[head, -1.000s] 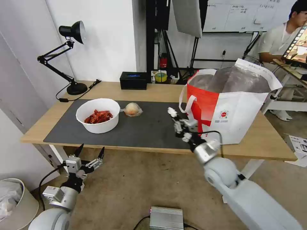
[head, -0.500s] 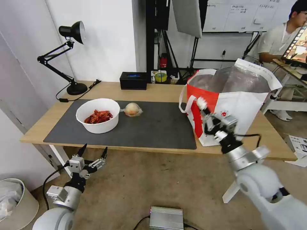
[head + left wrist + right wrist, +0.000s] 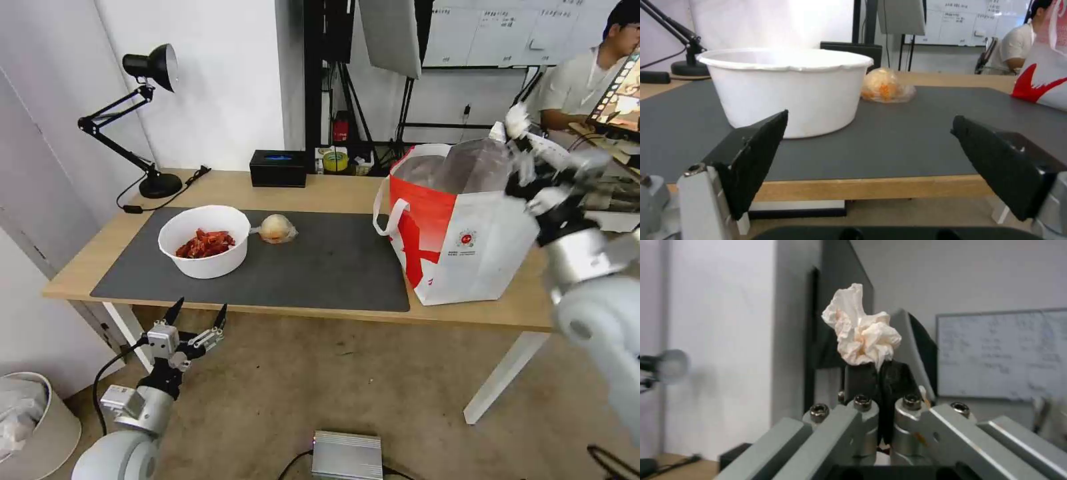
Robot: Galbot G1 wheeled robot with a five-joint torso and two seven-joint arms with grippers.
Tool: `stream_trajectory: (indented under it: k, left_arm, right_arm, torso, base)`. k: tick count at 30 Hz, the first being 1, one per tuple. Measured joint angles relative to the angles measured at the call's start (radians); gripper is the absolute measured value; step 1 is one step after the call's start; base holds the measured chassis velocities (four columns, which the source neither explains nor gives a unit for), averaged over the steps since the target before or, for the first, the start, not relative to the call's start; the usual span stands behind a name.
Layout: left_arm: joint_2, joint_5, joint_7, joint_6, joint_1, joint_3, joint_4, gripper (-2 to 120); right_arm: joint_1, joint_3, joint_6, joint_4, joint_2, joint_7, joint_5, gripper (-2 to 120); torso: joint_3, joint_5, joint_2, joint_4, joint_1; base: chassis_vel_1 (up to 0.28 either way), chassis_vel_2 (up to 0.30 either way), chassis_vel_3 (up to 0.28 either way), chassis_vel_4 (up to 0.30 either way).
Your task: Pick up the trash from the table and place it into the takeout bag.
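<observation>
Left gripper (image 3: 198, 321): You see it parked below the near edge of the long light-wood table (image 3: 333, 190), black fingers spread wide and empty, aimed at the bowl.
White plastic bowl of red shells (image 3: 205, 247): Sits on the left part of the dark grey mat (image 3: 327, 267). Not yet collected.
Plastic-wrapped tan round lump (image 3: 277, 228): Rests on the mat just beside the bowl, toward the bag. Not yet collected.
Boxy white-and-red takeout bag (image 3: 467, 230): Stands upright on the right end of the table, foil-lined mouth open.
Right gripper (image 3: 517, 133): One second ago it was low over the mat's right edge; it has since swung up and right, and now sits above the bag's far right rim. Jaws clenched.
Crumpled white tissue (image 3: 864, 332): Pinched in the right gripper's tips, clear of the table.
Meaning for you: Judge the carry as nearly complete; release into the bag remains.
</observation>
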Motion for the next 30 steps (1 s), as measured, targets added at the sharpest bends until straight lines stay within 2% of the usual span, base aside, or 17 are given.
stream_trajectory:
  k: [9, 14, 17, 18, 21, 22, 25, 30]
  left_arm:
    - [-0.008, -0.001, 0.0, 0.001, -0.005, -0.004, 0.011, 100]
    - [-0.005, -0.006, 0.001, 0.001, -0.005, -0.01, 0.012, 100]
    - [-0.002, -0.009, 0.001, 0.001, -0.008, -0.011, 0.017, 100]
    - [-0.002, -0.009, 0.001, 0.001, -0.008, -0.011, 0.017, 100]
    - [-0.001, -0.009, 0.002, 0.003, -0.012, -0.01, 0.017, 100]
    - [-0.001, -0.009, 0.002, 0.003, -0.012, -0.01, 0.017, 100]
    - [0.0, -0.01, 0.002, 0.006, -0.012, -0.011, 0.011, 100]
    - [0.004, -0.011, 0.002, 0.008, -0.01, -0.016, 0.009, 100]
  right_arm:
    - [0.195, -0.149, -0.214, -0.101, -0.054, 0.156, 0.152, 0]
    - [0.29, -0.218, -0.3, -0.138, -0.06, 0.217, 0.224, 0]
    - [0.404, -0.299, -0.397, -0.181, -0.056, 0.288, 0.31, 0]
    - [0.404, -0.299, -0.397, -0.181, -0.056, 0.288, 0.31, 0]
    - [0.496, -0.361, -0.503, -0.225, -0.043, 0.377, 0.417, 0]
    - [0.496, -0.361, -0.503, -0.225, -0.043, 0.377, 0.417, 0]
    - [0.543, -0.389, -0.593, -0.265, -0.031, 0.45, 0.505, 0]
    - [0.549, -0.392, -0.633, -0.276, -0.028, 0.467, 0.524, 1]
  torso:
    - [0.0, 0.0002, 0.0, 0.0, 0.0]
    - [0.0, 0.0001, 0.0, 0.0, 0.0]
    - [0.0, -0.0002, 0.0, 0.0002, 0.0]
    - [0.0, -0.0002, 0.0, 0.0002, 0.0]
    - [0.0, -0.0002, 0.0, 0.0002, 0.0]
    - [0.0, -0.0002, 0.0, 0.0002, 0.0]
    - [0.0, -0.0002, 0.0, 0.0002, 0.0]
    - [0.0, -0.0001, 0.0, 0.0, 0.0]
  base:
    - [0.0, 0.0, 0.0, 0.0]
    - [0.0, 0.0, 0.0, 0.0]
    - [0.0, 0.0, 0.0, 0.0]
    - [0.0, 0.0, 0.0, 0.0]
    - [0.0, 0.0, 0.0, 0.0]
    - [0.0, 0.0, 0.0, 0.0]
    - [0.0, 0.0, 0.0, 0.0]
    - [0.0, 0.0, 0.0, 0.0]
